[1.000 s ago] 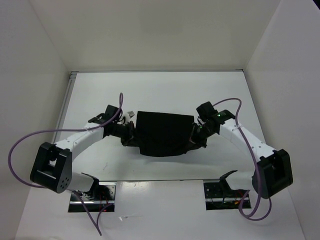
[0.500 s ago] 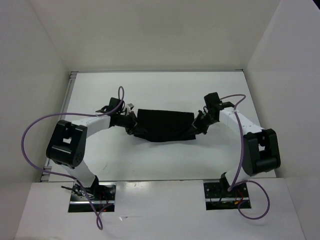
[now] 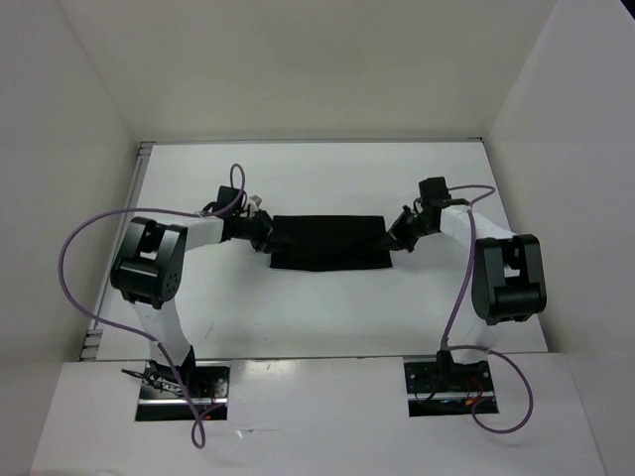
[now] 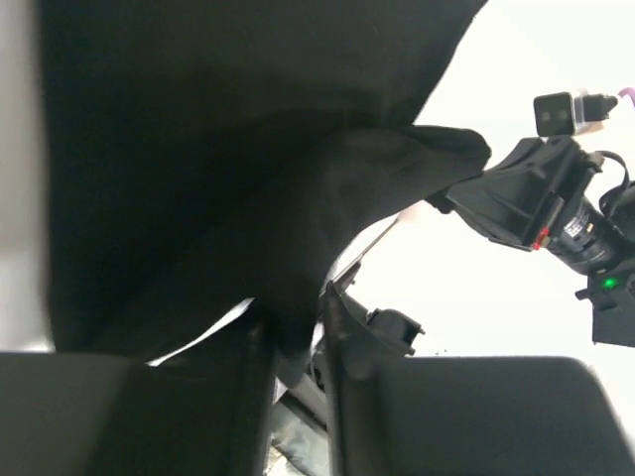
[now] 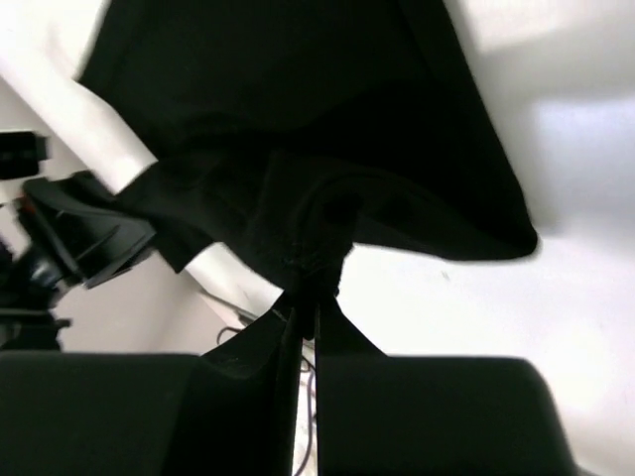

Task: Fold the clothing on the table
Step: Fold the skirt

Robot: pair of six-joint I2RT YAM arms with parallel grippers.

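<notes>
The black clothing [image 3: 327,243] lies on the white table [image 3: 327,317] as a flat, narrow rectangle. My left gripper [image 3: 266,234] is at its left end and my right gripper [image 3: 394,236] at its right end. In the left wrist view the fingers [image 4: 342,327] of my left gripper [image 4: 293,322] stand a little apart, with a fold of the clothing [image 4: 218,149] still hanging loosely between them. In the right wrist view my right gripper [image 5: 317,288] is pinched shut on a bunched corner of the clothing [image 5: 298,99].
White walls enclose the table on three sides. Purple cables loop out from both arms [image 3: 74,258] [image 3: 461,288]. The opposite gripper and its camera [image 4: 556,188] show across the cloth in the left wrist view. The two arm bases [image 3: 184,382] [image 3: 446,382] sit at the near edge.
Both grippers moved away from the near edge toward the back, folding the cloth into a narrower, flatter band. The left jaws have parted; the right jaws stay pinched on the fabric.
</notes>
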